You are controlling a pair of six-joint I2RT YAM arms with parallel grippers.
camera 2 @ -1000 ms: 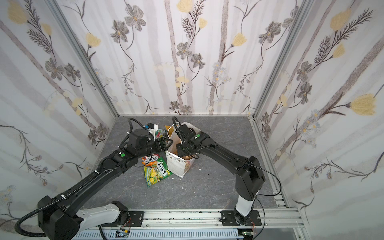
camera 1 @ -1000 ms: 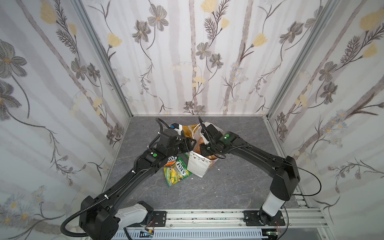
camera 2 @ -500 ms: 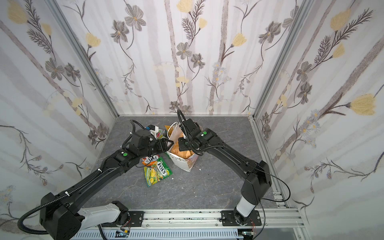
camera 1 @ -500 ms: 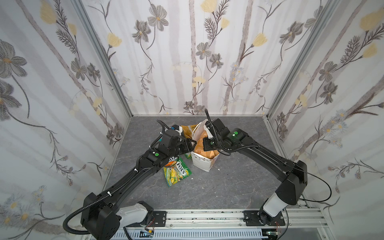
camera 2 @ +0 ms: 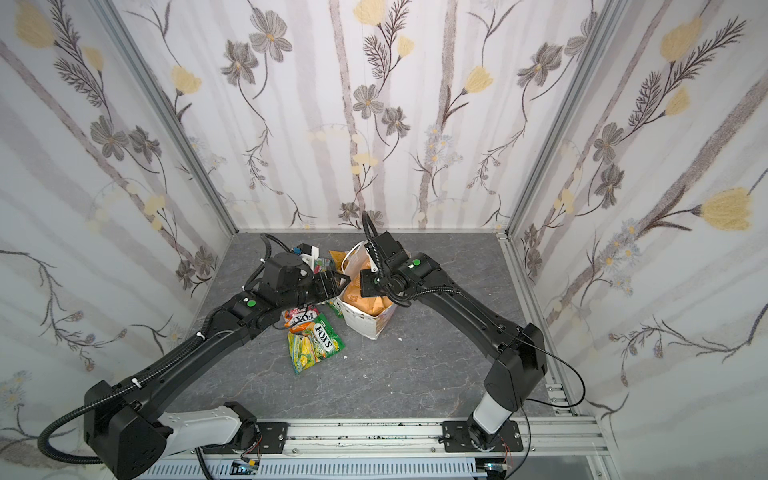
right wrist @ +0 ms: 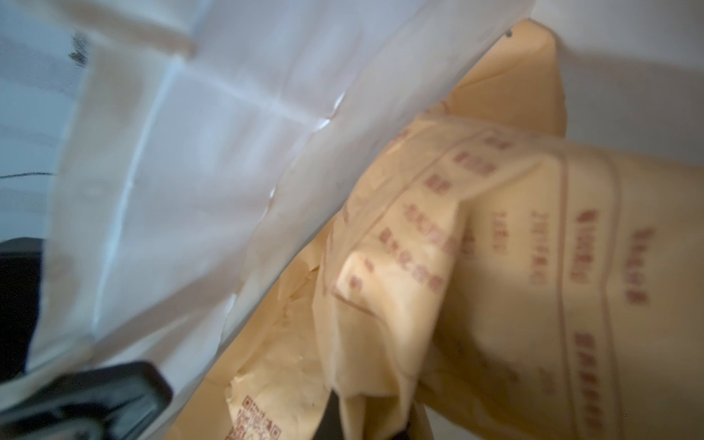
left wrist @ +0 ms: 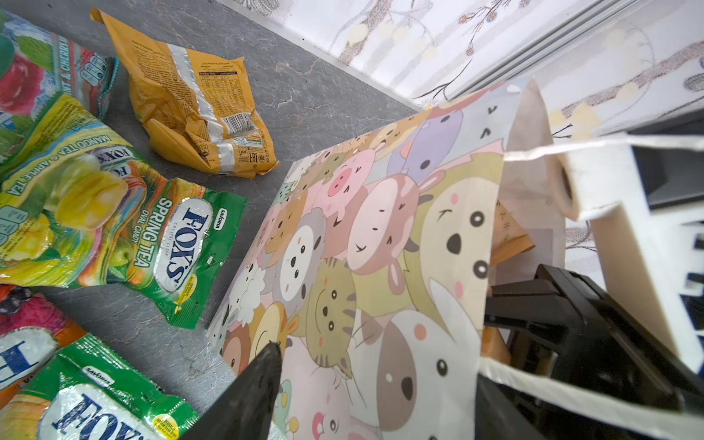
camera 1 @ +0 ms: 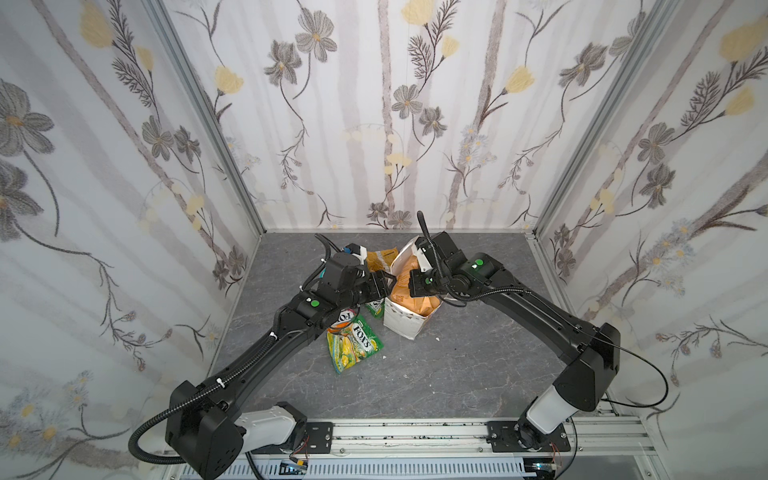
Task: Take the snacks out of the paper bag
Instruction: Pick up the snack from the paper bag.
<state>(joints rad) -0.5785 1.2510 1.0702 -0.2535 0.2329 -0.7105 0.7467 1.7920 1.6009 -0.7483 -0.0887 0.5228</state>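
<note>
The paper bag sits in the middle of the grey tabletop, and both arms reach to its open top. The right pincer is down inside the bag. It is clenched on a fold of the orange pouch, and that pouch is in the bag. The left pincer is released. Its two fingers are wide apart, one outside by the side with the cartoon animals and one at the bag's mouth, so the bag's wall is between them. The other snacks lie out on the tabletop, on the left arm's side of the bag. A green and yellow candy packet lies nearest the front, and a red and orange candy packet is partly under it. A yellow chip bag lies near the back wall, just beside the paper bag. A teal and pink packet lies close to the chip bag.
</note>
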